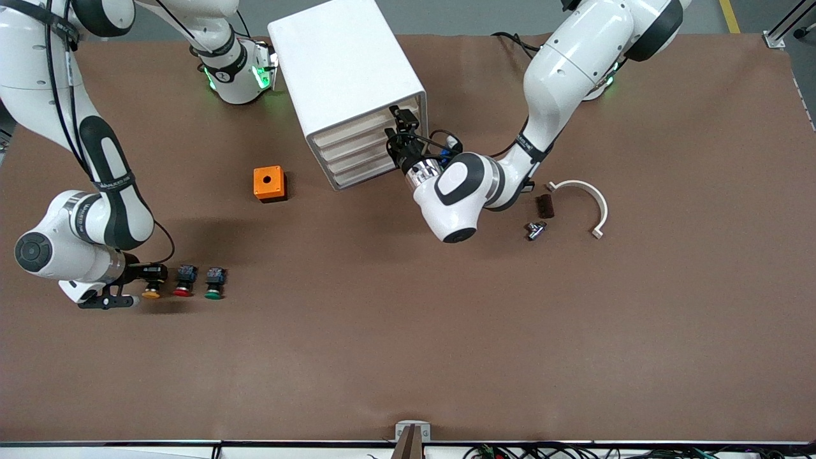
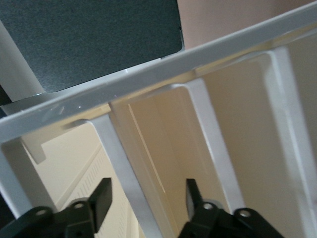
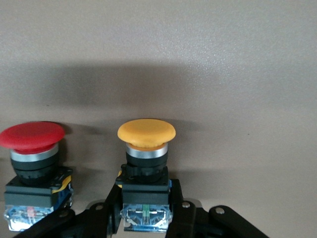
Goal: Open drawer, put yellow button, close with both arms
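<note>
The white cabinet stands near the robots' bases, and its four cream drawer fronts look closed. My left gripper is at the front of the topmost drawer, at the end toward the left arm. In the left wrist view my left gripper is open, with its jaws on either side of a white rib on the cream front. My right gripper is low at the table and shut on the black-blue body of the yellow button. The right wrist view shows the yellow button's cap and my right gripper.
A red-capped button and a green-capped one stand in a row beside the yellow one. An orange box lies near the cabinet. A white curved clamp, a brown block and a metal fitting lie toward the left arm's end.
</note>
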Robot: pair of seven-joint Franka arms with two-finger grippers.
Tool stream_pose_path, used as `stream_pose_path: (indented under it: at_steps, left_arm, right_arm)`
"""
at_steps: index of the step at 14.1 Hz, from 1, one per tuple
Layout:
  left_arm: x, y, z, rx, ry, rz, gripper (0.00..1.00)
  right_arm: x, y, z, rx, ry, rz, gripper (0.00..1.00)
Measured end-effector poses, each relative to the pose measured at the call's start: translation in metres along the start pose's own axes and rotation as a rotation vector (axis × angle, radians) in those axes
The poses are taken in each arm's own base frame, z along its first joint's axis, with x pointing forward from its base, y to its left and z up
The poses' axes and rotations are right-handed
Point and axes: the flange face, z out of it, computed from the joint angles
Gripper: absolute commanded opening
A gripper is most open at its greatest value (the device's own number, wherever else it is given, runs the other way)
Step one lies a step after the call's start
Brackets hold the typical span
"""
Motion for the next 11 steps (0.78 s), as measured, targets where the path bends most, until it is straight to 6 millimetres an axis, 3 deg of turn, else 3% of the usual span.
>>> stream_pose_path:
  at_steps: [2,3,5,8,11]
  left_arm:
    - [-0.004,-0.001,0.011,0.009,0.011,-0.004,0.24]
    - [-0.004,0.000,0.013,0.010,0.014,-0.006,0.22]
    - [-0.004,0.000,0.014,0.014,0.015,-0.007,0.22]
    - [-0.003,0.002,0.012,0.016,0.009,-0.011,0.22]
    - [0.002,0.004,-0.004,0.010,-0.020,-0.018,0.22]
  right_arm:
    - [0.003,-0.002,-0.006,-0.002,0.011,-0.005,0.00]
    - [0.005,-0.005,-0.012,-0.003,0.017,-0.010,0.00]
    - [0.010,-0.010,-0.027,-0.001,0.008,-0.019,0.00]
    - [0.018,-0.016,-0.066,0.005,-0.010,-0.029,0.00]
    - [0.022,-0.024,-0.109,0.010,-0.027,0.005,0.00]
